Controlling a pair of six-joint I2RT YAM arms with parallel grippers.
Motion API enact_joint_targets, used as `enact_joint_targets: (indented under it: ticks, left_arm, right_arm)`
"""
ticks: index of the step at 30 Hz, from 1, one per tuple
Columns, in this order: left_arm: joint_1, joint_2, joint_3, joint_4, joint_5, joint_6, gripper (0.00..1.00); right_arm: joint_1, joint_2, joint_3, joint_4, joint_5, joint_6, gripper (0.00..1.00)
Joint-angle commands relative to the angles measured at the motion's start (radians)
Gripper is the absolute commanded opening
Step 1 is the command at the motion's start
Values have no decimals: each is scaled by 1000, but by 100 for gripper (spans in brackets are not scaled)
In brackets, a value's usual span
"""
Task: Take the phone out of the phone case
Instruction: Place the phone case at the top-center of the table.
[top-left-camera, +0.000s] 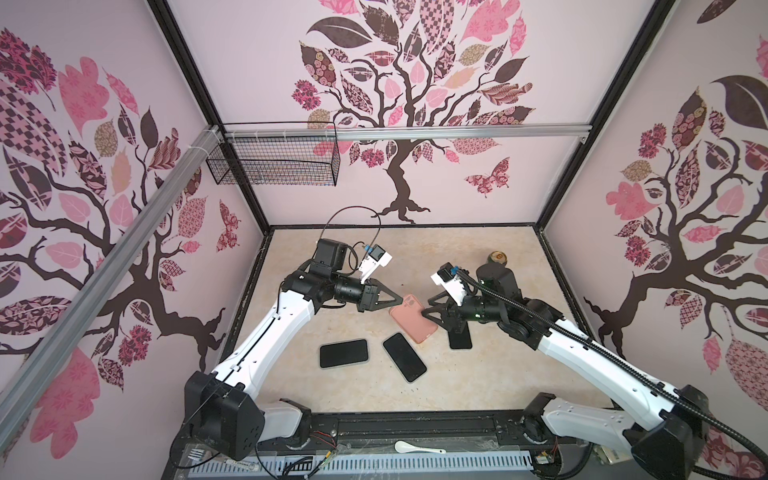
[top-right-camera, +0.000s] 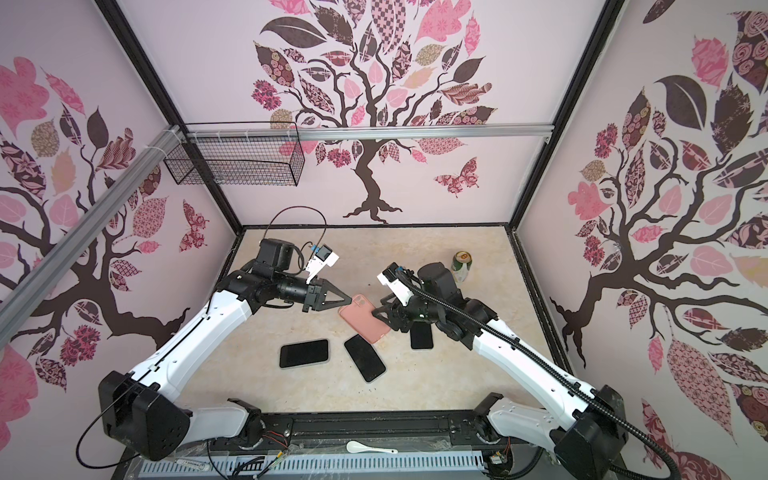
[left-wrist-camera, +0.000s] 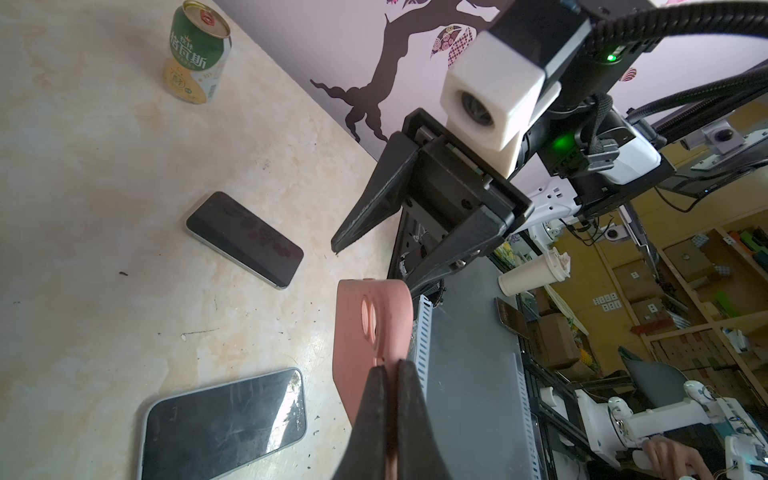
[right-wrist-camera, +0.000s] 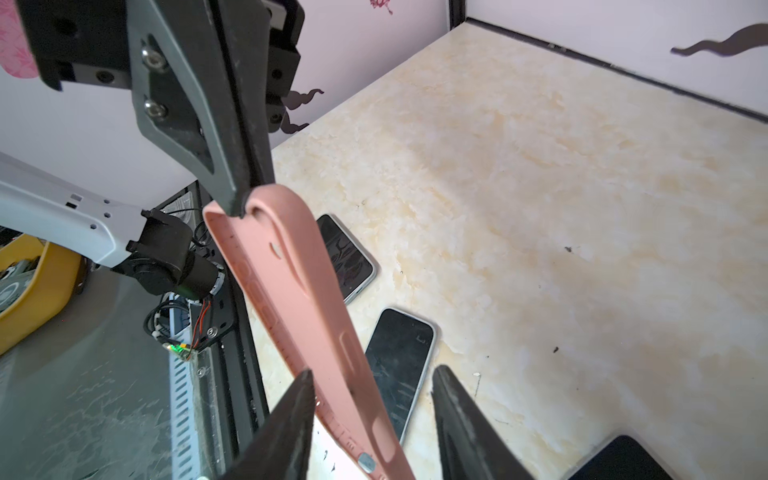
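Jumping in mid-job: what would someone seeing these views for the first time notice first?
The pink case hangs above the table at mid-scene. Its camera-hole corner is pinched in the left gripper, while the right gripper straddles the other end with jaws apart. Near it, three black phones lie screen-up on the table, and a green can stands alone toward the back, beyond the right arm.

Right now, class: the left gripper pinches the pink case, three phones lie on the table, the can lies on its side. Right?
No. The can stands upright, as the left wrist view shows. The left gripper does pinch the pink case, and three phones lie on the table.
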Motion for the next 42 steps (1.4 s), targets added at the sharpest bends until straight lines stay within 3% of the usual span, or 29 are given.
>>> enact_joint_targets:
  ticks: [1, 13, 17, 20, 24, 28, 30, 32, 34, 36, 42]
  left_arm:
    - [-8, 5, 42, -7, 25, 15, 0]
    - [-11, -4, 30, 7, 25, 3, 0]
    - [-11, -17, 23, 13, -11, 5, 0]
    - [-11, -35, 12, 36, -53, -15, 0]
    - [-11, -69, -3, 72, -134, -50, 28]
    - [-7, -121, -27, 83, -365, -101, 38]
    - [-7, -160, -66, 108, -480, -144, 54]
    - [-7, -197, -107, 121, -581, -174, 77]
    - [-7, -220, -128, 101, -649, -182, 90]
    - [-7, -243, -158, 89, -724, -192, 98]
    - [-7, -278, -235, 89, -857, -253, 98]
  right_arm:
    - [11, 9, 34, -21, -11, -7, 41]
    - [14, 6, 27, -3, -3, 30, 20]
    - [14, 4, 25, -14, 48, 45, 5]
    - [13, -10, 16, -14, 70, 68, 0]
    - [14, -39, -11, 14, 160, 130, 0]
    - [11, -21, -7, -19, 305, 183, 0]
    - [-1, -3, -4, -40, 359, 214, 0]
    - [-47, 20, -4, -51, 345, 249, 0]
    - [-96, 51, 4, -64, 335, 276, 0]
    - [-129, 89, 22, -83, 360, 281, 0]
    - [-187, 286, 162, -193, 518, 280, 0]
